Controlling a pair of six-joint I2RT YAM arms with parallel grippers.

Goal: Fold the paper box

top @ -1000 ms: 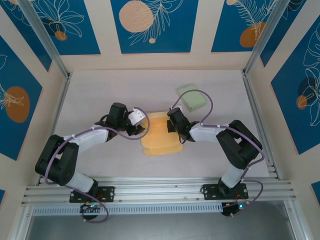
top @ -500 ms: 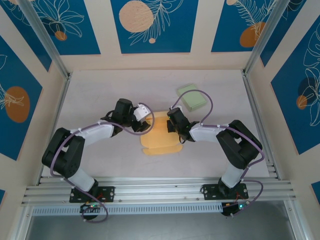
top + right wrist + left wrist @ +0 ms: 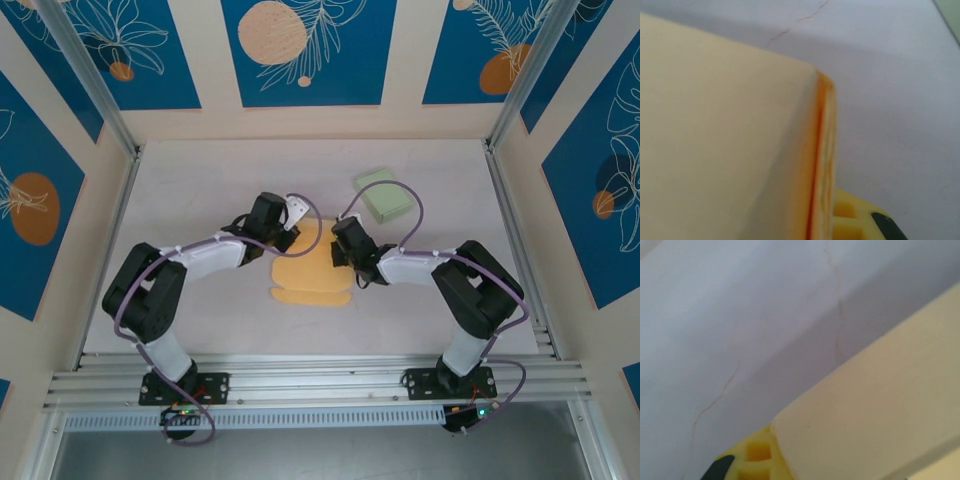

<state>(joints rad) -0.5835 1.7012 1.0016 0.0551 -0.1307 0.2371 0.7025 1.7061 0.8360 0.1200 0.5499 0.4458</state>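
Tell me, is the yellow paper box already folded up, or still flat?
Mostly flat. From above, the paper box lies spread on the table, no walls standing; the right wrist view shows one creased edge.

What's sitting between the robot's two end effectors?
The yellow paper box lies flat between the left end effector and the right end effector, as the top view shows.
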